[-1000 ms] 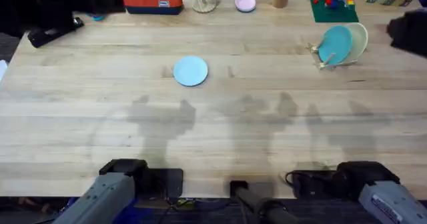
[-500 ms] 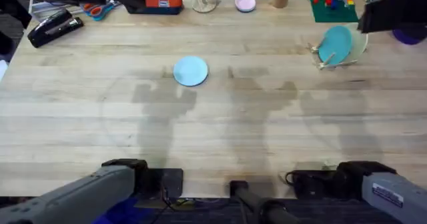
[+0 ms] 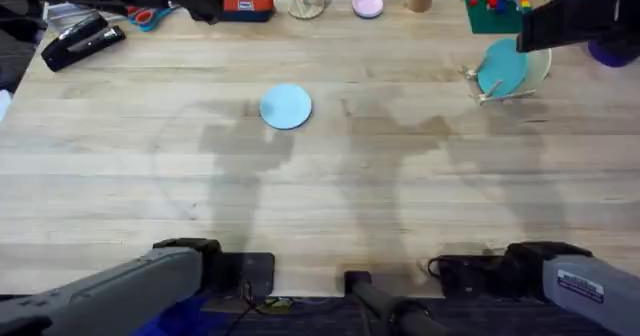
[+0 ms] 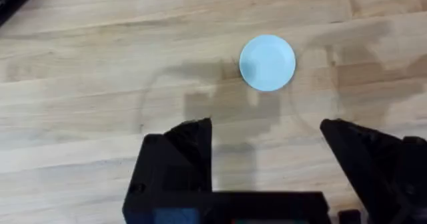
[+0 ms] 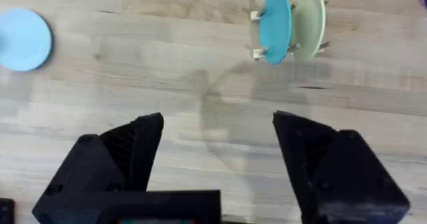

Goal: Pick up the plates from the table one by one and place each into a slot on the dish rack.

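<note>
While the pale wooden surface (image 3: 330, 196) lies as it did half a second ago, a large dark shape (image 3: 575, 21) at its far right corner has pushed further in and now covers the upper edge of the dish rack; a second ago it sat well off to the right. At the near edge the left arm (image 3: 120, 291) shows as it did half a second ago, longer and lower than a second ago, and the right arm (image 3: 570, 276) is more level than it was then.

Seen from its wrist camera, the left gripper (image 4: 267, 177) has its jaws spread wide, holding and touching nothing. The right gripper (image 5: 217, 164) is likewise wide apart and empty above bare planks.

One green toy-brick baseplate (image 3: 500, 8) lies along the far edge near the right corner, and one black stapler (image 3: 80, 41) lies near the far left corner.

Just in front of the baseplate stands the single dish rack (image 3: 488, 91), carrying two upright plates side by side: a teal plate (image 3: 500, 68) and a cream plate (image 5: 308, 19) behind it.

One sky-blue plate (image 3: 286, 106) lies flat on the surface, left of centre and toward the far edge, exactly where it was in both earlier frames. A small pink dish (image 3: 367, 4) sits at the far edge.
</note>
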Tool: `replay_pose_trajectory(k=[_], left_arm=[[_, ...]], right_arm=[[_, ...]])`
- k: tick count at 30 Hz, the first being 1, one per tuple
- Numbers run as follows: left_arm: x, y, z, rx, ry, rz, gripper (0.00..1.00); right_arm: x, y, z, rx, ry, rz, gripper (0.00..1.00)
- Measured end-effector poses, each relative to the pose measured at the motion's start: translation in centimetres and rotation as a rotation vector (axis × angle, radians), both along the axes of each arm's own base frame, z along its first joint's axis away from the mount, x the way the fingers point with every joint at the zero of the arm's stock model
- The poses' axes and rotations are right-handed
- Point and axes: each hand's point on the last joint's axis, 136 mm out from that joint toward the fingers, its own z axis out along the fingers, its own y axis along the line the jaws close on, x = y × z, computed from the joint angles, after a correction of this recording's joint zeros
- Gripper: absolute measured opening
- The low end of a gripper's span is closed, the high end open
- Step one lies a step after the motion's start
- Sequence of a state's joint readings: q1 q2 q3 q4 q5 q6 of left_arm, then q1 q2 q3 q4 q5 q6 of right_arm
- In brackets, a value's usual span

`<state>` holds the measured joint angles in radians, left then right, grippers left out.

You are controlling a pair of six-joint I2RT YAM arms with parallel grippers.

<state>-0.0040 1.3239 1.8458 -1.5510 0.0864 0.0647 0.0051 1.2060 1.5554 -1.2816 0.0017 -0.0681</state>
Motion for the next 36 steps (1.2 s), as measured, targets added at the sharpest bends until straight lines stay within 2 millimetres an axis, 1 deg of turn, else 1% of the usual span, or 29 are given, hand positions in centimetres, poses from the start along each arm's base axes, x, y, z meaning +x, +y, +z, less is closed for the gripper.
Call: replay_pose_trajectory(k=[11, 12, 14, 16, 17, 18, 20, 22, 26, 31, 36], left_arm=[[-0.1, 0.0, -0.1, 0.000, 0.006, 0.000, 0.987], [-0.1, 0.0, -0.1, -0.001, 0.006, 0.001, 0.894], [-0.1, 0.0, -0.1, 0.000, 0.006, 0.000, 0.559], [-0.2, 0.0, -0.1, 0.000, 0.007, 0.000, 0.272], [-0.2, 0.0, -0.1, 0.000, 0.008, 0.000, 0.106], [-0.2, 0.0, -0.1, 0.001, 0.008, -0.001, 0.065], [-0.3, 0.0, -0.2, 0.000, 0.014, 0.000, 0.042], [-0.7, 0.0, -0.4, -0.002, 0.030, -0.001, 0.041], [-0.7, -0.5, -0.3, -0.025, 0.032, -0.014, 0.040], [-0.7, -1.6, -0.1, -0.094, 0.027, -0.045, 0.040], [0.0, -1.3, -0.3, -0.192, 0.045, -0.027, 0.042]], right_arm=[[0.0, 0.0, 0.0, 0.004, 0.002, -0.007, 0.993], [0.0, 0.0, 0.0, 0.005, 0.002, -0.007, 0.994], [0.0, 0.0, 0.0, 0.004, 0.002, -0.007, 0.995], [0.0, 0.0, 0.0, 0.005, 0.002, -0.007, 0.995], [0.0, 0.0, 0.0, 0.004, 0.002, -0.007, 0.993], [0.0, 0.0, 0.0, 0.004, 0.002, -0.007, 0.993], [0.0, 0.0, 0.0, 0.004, 0.002, -0.007, 0.995], [0.0, 0.0, 0.0, 0.004, 0.002, -0.007, 0.994], [0.0, 0.0, 0.0, 0.005, 0.002, -0.007, 0.994], [0.0, 0.0, 0.0, 0.005, 0.002, -0.007, 0.994], [0.0, 0.0, 0.0, 0.004, 0.002, -0.008, 0.994]])
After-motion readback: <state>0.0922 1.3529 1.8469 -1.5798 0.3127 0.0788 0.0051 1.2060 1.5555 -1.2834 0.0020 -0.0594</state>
